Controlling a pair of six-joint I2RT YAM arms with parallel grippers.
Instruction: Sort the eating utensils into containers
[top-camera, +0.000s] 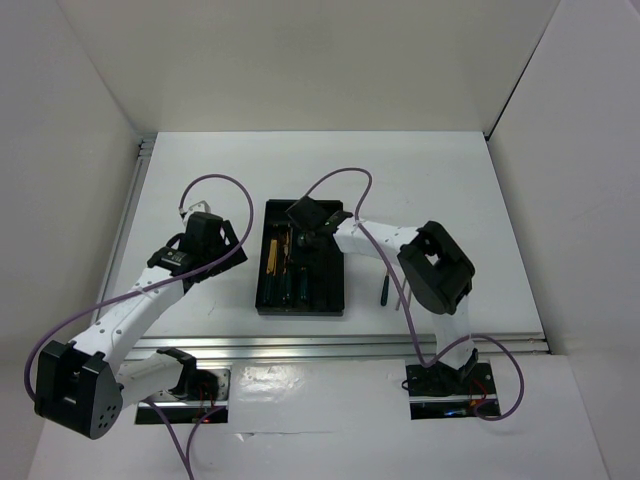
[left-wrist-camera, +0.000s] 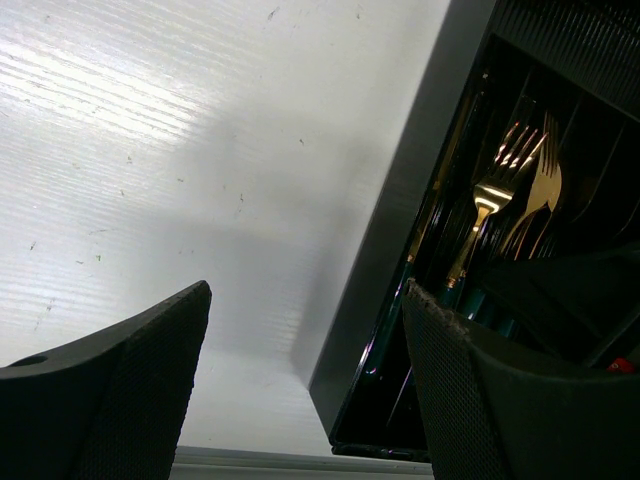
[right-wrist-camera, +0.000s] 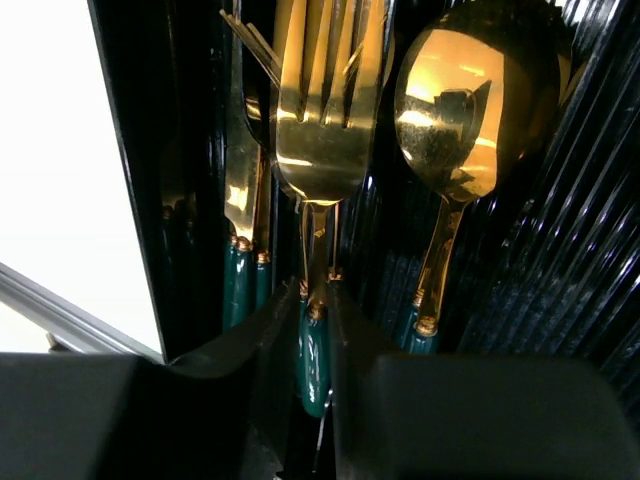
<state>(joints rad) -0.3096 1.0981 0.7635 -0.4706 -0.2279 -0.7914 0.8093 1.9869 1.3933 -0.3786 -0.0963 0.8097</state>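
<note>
While the left gripper (left-wrist-camera: 307, 300) hangs low over the white table (left-wrist-camera: 150, 150) with its jaws spread wide and nothing between them, just left of the long black rectangular plastic tray (top-camera: 300, 311), the right gripper (right-wrist-camera: 315, 300) reaches down into that tray. Its two dark fingers (right-wrist-camera: 260, 340) stand close on either side of the dark teal handle of a gold-headed fork (right-wrist-camera: 320, 120). This fork lies lengthwise in a narrow compartment, head to the far end, with the tines of another fork showing beneath it. Whether the fingers press the handle or merely flank it, I cannot tell. Just right of the fork lies a gold-bowled spoon with a teal handle (right-wrist-camera: 458, 110). Just left of it, in the compartment against the tray's left wall, lie flat gold-headed utensils with teal handles (right-wrist-camera: 242, 190). Seen from overhead, one dark-handled utensil (top-camera: 383, 290) lies on the table to the right of the tray, apart from it and beside the right arm.
</note>
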